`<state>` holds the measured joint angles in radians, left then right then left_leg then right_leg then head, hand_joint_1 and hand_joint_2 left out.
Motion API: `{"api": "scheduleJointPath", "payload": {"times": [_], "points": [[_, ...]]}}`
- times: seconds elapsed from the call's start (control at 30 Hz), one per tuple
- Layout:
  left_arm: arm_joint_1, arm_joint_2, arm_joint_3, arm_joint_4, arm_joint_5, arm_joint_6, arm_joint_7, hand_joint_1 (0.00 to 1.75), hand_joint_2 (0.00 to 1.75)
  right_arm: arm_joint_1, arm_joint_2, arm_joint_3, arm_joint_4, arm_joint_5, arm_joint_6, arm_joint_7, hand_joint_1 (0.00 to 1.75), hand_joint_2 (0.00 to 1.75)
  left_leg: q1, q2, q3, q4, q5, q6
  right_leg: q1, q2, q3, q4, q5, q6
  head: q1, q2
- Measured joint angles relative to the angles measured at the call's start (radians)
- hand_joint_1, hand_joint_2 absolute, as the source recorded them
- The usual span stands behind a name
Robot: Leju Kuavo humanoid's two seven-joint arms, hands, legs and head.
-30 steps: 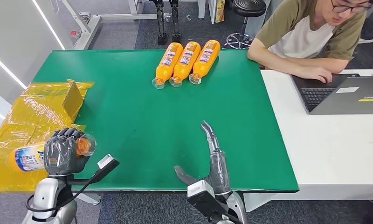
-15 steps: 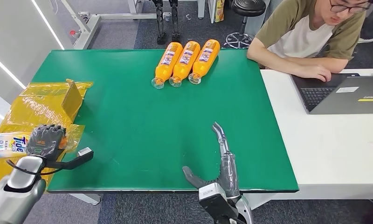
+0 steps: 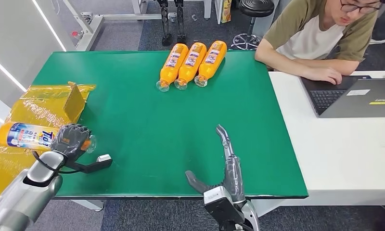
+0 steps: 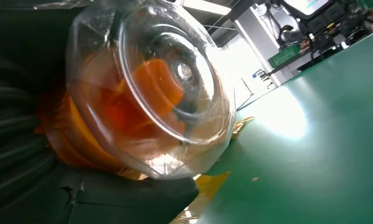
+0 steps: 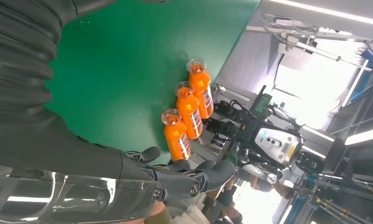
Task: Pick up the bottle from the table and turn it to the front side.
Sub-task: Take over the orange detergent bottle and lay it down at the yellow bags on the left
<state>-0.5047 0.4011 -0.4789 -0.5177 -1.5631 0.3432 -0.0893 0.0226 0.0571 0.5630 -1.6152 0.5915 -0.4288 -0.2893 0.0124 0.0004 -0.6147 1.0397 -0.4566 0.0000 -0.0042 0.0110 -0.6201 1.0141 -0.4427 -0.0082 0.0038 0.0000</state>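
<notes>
Holding: left hand grips bottle at table's 8 o'clock edge
Right hand: fingers wide, holds nothing
Three bottles: 12 o'clock

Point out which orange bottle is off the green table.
The bottle gripped by the left robot hand over the yellow plastic; the other three lie on the table.
</notes>
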Motion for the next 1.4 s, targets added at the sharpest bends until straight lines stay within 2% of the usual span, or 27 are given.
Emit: {"api": "scheduleJointPath", "payload": {"times": [0.43, 0.53, 0.6, 0.67, 0.73, 0.9, 1.0, 1.07, 1.13, 1.3, 1.4], "points": [[0.001, -0.032, -0.026, 0.023, 0.003, 0.006, 0.000, 1.75, 1.75, -0.001, 0.000, -0.028, -0.008, -0.014, -0.002, -0.018, 0.00, 1.75, 0.000, 0.000, 0.000, 0.000, 0.000, 0.000, 0.000, 0.000, 0.000, 0.000, 0.000, 0.000, 0.000, 0.000], [0.015, -0.045, -0.020, 0.024, 0.045, 0.017, 0.002, 1.75, 1.75, 0.000, 0.000, -0.056, -0.030, -0.027, -0.063, -0.038, 0.00, 1.75, 0.000, 0.000, 0.000, 0.000, 0.000, 0.000, 0.000, 0.000, 0.000, 0.000, 0.000, 0.000, 0.000, 0.000], [0.037, -0.062, 0.002, 0.024, 0.112, 0.033, -0.018, 1.64, 1.75, 0.006, 0.000, -0.099, -0.070, -0.056, -0.138, -0.070, 0.00, 1.75, -0.001, 0.000, 0.000, 0.000, 0.000, 0.000, -0.001, 0.000, 0.000, 0.000, 0.000, 0.000, 0.000, 0.000], [0.061, -0.080, 0.038, 0.023, 0.168, 0.044, -0.035, 0.79, 1.75, 0.021, 0.000, -0.154, -0.121, -0.097, -0.207, -0.116, 0.00, 1.75, -0.001, 0.000, 0.000, 0.000, -0.001, 0.000, -0.001, 0.000, 0.000, 0.000, 0.000, 0.000, 0.000, 0.000], [0.077, -0.090, 0.074, 0.023, 0.188, 0.045, -0.038, 0.01, 1.75, 0.039, -0.003, -0.206, -0.164, -0.135, -0.233, -0.150, 0.00, 1.75, -0.002, 0.000, 0.000, 0.000, -0.001, 0.000, -0.002, 0.000, 0.000, 0.000, 0.000, 0.000, 0.000, 0.000], [0.107, -0.109, 0.146, 0.023, 0.207, 0.050, -0.027, 0.00, 1.75, 0.094, -0.017, -0.253, -0.203, -0.164, -0.233, -0.176, 0.00, 1.75, -0.001, 0.000, 0.001, 0.000, -0.002, 0.000, -0.002, 0.000, 0.000, 0.000, -0.001, 0.000, 0.000, 0.000], [0.116, -0.139, 0.189, 0.017, 0.265, 0.123, -0.067, 0.00, 1.75, 0.112, -0.018, -0.252, -0.203, -0.176, -0.233, -0.170, 0.00, 1.75, -0.001, 0.000, 0.001, 0.000, -0.001, -0.001, -0.002, 0.000, 0.000, 0.000, -0.001, 0.000, 0.000, 0.000], [0.130, -0.179, 0.226, -0.012, 0.350, 0.188, -0.123, 0.00, 1.75, 0.121, -0.020, -0.245, -0.202, -0.188, -0.230, -0.155, 0.00, 1.75, -0.001, -0.001, 0.001, 0.000, -0.001, -0.001, -0.002, 0.000, 0.000, 0.000, -0.001, 0.000, 0.000, 0.000], [0.139, -0.237, 0.262, -0.076, 0.480, 0.218, -0.184, 0.00, 1.75, 0.126, -0.020, -0.226, -0.195, -0.193, -0.231, -0.146, 0.00, 1.75, -0.001, -0.002, 0.001, 0.000, 0.000, -0.001, -0.002, -0.002, 0.000, 0.000, -0.001, 0.000, 0.000, 0.000], [0.151, -0.360, 0.285, -0.233, 0.765, 0.219, -0.304, 0.00, 1.75, 0.124, -0.020, -0.177, -0.173, -0.189, -0.235, -0.131, 0.00, 1.75, -0.002, -0.003, 0.000, 0.000, -0.001, 0.000, -0.002, -0.003, 0.001, 0.000, 0.000, 0.001, 0.000, 0.000], [0.179, -0.420, 0.278, -0.359, 0.903, 0.209, -0.339, 0.00, 1.75, 0.124, -0.013, -0.161, -0.165, -0.170, -0.220, -0.108, 0.00, 1.75, -0.002, -0.003, 0.000, 0.000, -0.001, 0.000, -0.002, -0.002, 0.001, 0.000, 0.000, 0.001, 0.000, 0.000]]}}
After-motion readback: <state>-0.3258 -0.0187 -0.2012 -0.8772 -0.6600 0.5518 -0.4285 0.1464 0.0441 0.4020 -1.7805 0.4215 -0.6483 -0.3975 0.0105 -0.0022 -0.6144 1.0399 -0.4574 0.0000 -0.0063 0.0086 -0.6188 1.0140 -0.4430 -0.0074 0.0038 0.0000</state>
